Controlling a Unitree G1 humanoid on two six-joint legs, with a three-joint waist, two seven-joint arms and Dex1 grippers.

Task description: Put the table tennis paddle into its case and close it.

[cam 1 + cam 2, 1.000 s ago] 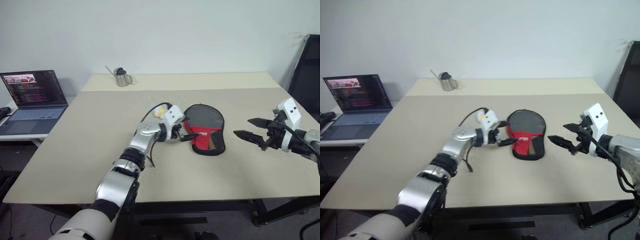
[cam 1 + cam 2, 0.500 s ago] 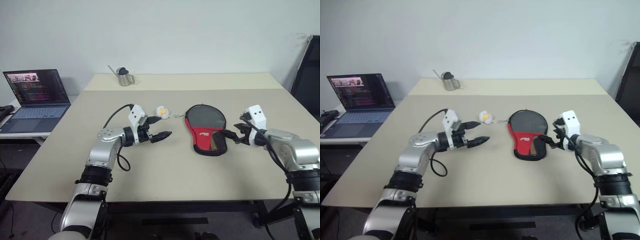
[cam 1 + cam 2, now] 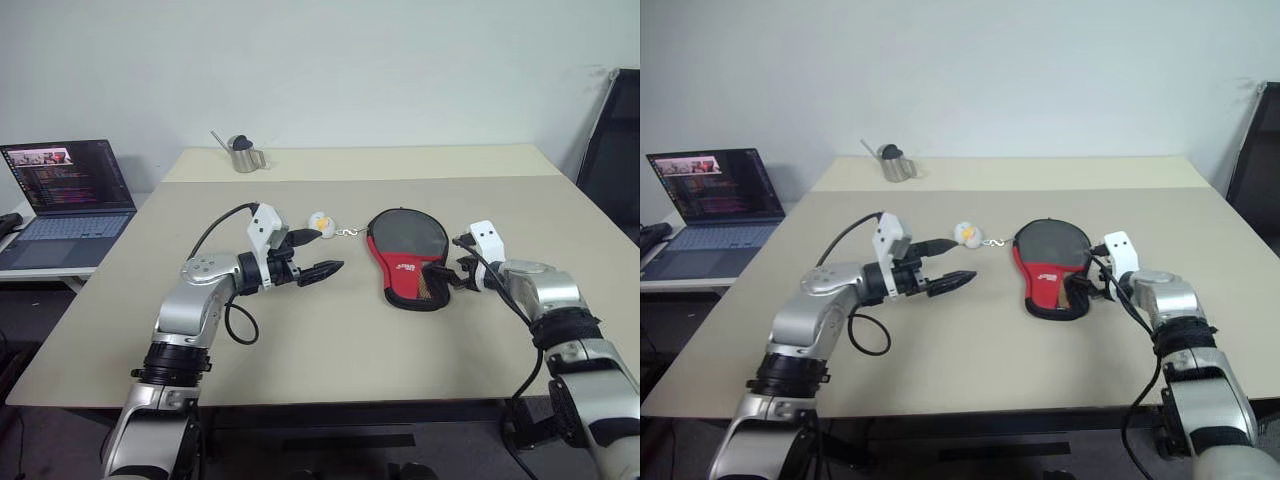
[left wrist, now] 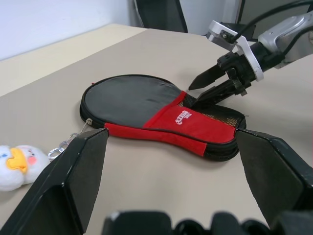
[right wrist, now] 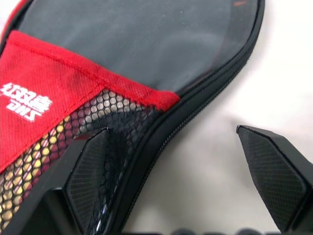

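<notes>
Black-and-red case (image 3: 409, 258) just ahead of spread right gripper (image 4: 209, 87), fingers straddling its zipper edge; probably closing step, needing zipper pull found.

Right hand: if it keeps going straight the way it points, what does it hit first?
Probably the paddle case. The right hand is open and aimed at the case's mesh-pocket edge, one finger already over the mesh; whether it touches is unclear.

Silver arms, black joints, white wrist boxes, black cables, black fingers (image 4: 213, 77).
</notes>
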